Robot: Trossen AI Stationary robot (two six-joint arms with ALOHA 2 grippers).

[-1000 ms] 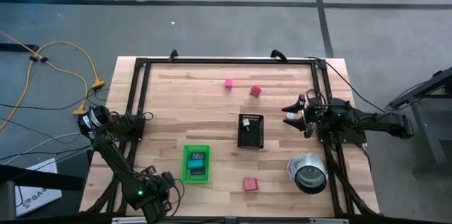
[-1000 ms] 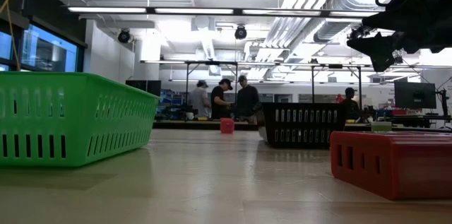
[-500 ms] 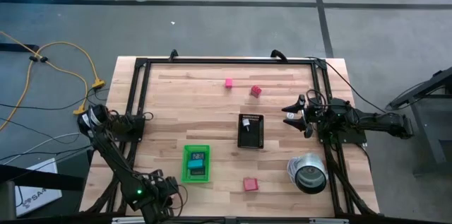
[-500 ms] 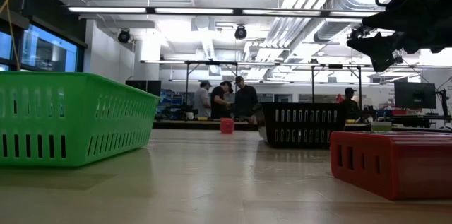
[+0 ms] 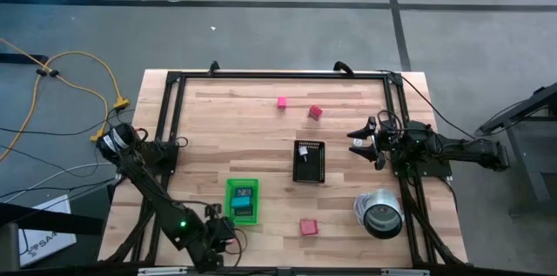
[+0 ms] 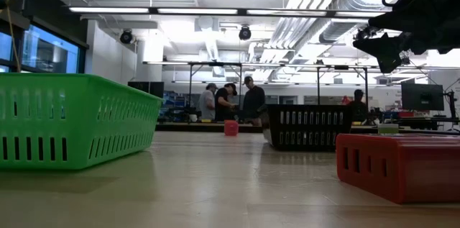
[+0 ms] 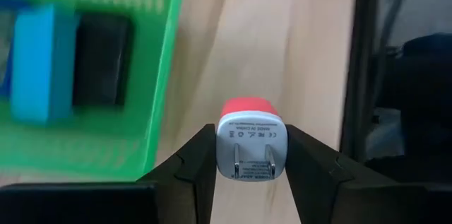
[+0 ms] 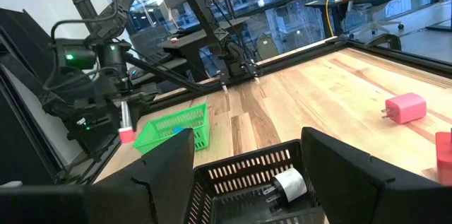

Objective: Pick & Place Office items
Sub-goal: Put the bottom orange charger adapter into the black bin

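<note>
My left gripper (image 5: pixel 222 239) hovers over the table's near edge, just in front of the green tray (image 5: pixel 242 200), shut on a small red-and-white plug adapter (image 7: pixel 251 139). The tray holds a light blue piece (image 7: pixel 39 61) and a black piece (image 7: pixel 102 61). My right gripper (image 5: pixel 359 139) waits open above the table's right side, by the black tray (image 5: pixel 309 161), in which a white plug (image 8: pixel 288 181) lies. Two pink pieces (image 5: pixel 282 101), (image 5: pixel 314 111) sit near the far edge. A red block (image 5: pixel 307 226) sits near the near edge. My left gripper pinches the plug adapter between its two fingers, one on each side of the white pronged end (image 7: pixel 224 152). The fingers come from above, pointing down. The adapter is lifted clear of the table (image 8: pixel 127 134), prongs facing up at the wrist camera, red end down.
A shiny silver can (image 5: pixel 380 213) lies at the near right corner. A black frame (image 5: pixel 278 74) runs round the tabletop. Bare wood lies between the green tray and the far pink pieces. People stand in the room beyond the table (image 6: pixel 233 102).
My left arm has swung along the near edge toward the table's right, bringing its gripper closer to the green tray. The right arm has kept still.
</note>
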